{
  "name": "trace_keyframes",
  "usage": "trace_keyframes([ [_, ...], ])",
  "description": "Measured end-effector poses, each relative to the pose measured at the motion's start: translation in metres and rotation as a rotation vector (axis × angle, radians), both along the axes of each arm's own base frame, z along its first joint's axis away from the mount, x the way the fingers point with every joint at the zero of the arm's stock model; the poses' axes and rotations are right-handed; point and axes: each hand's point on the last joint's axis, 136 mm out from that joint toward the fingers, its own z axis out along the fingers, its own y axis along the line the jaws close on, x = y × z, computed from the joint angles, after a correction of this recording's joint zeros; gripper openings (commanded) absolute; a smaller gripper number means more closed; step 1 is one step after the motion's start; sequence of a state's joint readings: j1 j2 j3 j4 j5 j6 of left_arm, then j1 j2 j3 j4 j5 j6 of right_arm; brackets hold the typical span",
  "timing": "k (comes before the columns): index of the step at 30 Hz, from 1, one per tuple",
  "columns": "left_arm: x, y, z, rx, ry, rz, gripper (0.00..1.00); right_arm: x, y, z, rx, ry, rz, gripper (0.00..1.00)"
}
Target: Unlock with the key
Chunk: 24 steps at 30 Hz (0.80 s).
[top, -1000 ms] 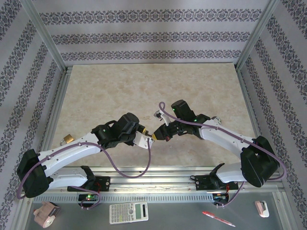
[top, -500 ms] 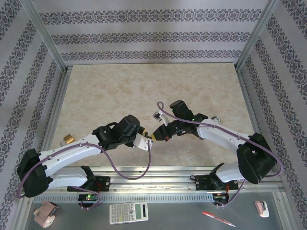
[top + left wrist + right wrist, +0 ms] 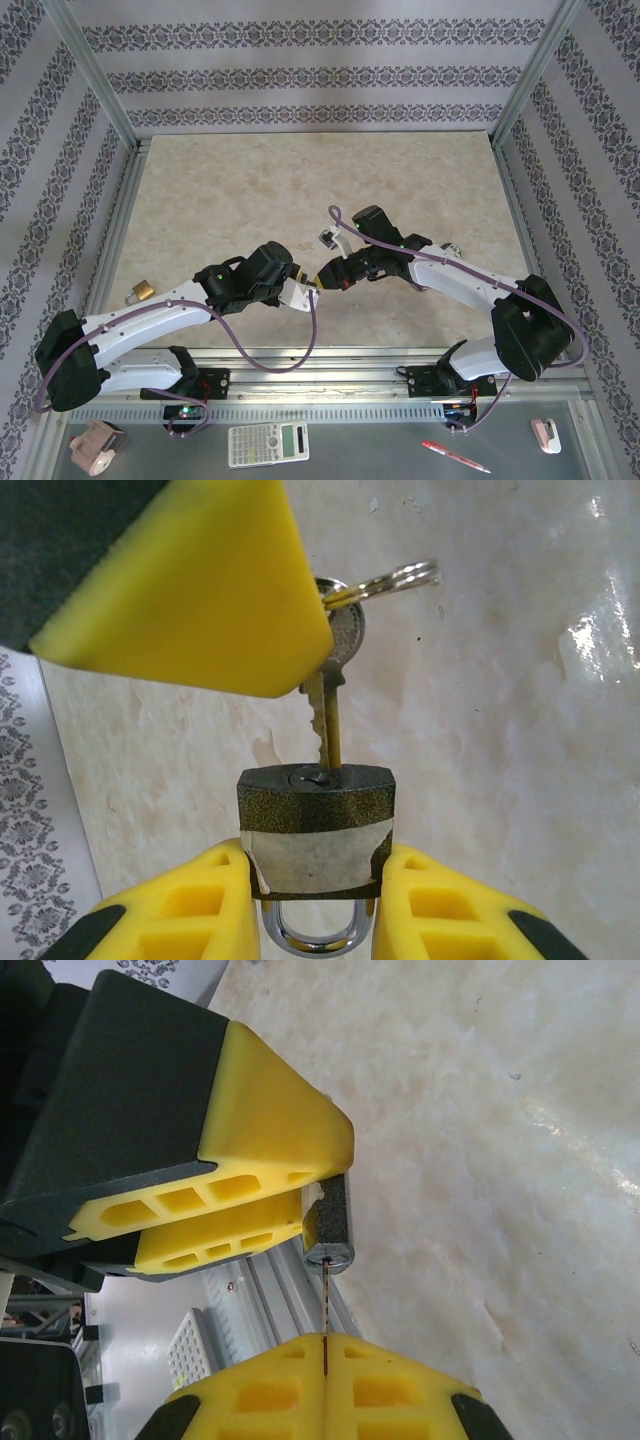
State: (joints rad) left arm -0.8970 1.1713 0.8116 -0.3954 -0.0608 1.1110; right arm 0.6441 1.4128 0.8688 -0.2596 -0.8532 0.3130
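Nearest to the camera, on the ledge in front of the padlock [image 3: 313,283], lie a calculator [image 3: 268,443] and a pen [image 3: 455,457], neither part of the job.

The padlock itself is off the table [image 3: 300,170], held in the left gripper [image 3: 315,880]. Its two fingers [image 3: 180,910] pinch the sides of the dark body, with the shackle [image 3: 312,935] tucked back between them. That leaves the keyhole face bare and turned toward the other arm, which looks deliberate.

Just past that face is the key [image 3: 328,715]. The right gripper [image 3: 327,1345] has its fingers pressed together on the key's head, so the blade sticks out straight and in line with the slot. The key ring [image 3: 385,580] hangs free beyond the padlock. The blade's tip meets the keyhole, but most of the blade is outside, so I judge that pushing it in has barely begun and the turn is not yet done.

Well to the left of the padlock, a spare lock [image 3: 140,291] sits on the table by its edge. Beyond the padlock the tabletop runs back to the patterned wall.
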Motion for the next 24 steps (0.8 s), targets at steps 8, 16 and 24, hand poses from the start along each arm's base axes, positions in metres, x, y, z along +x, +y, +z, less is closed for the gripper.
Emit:
trace_keyframes([
  [8, 0.0, 0.001, 0.005, -0.043, 0.018, 0.047, 0.03, 0.002, 0.001, 0.003, 0.012, -0.017, -0.008, 0.0],
  [16, -0.002, 0.001, 0.013, -0.096, 0.034, 0.084, 0.03, 0.0, 0.001, 0.012, 0.05, -0.047, -0.011, 0.0],
  [24, -0.011, -0.003, 0.014, -0.12, 0.093, 0.071, 0.03, -0.009, -0.004, 0.014, 0.053, -0.103, 0.044, 0.0],
])
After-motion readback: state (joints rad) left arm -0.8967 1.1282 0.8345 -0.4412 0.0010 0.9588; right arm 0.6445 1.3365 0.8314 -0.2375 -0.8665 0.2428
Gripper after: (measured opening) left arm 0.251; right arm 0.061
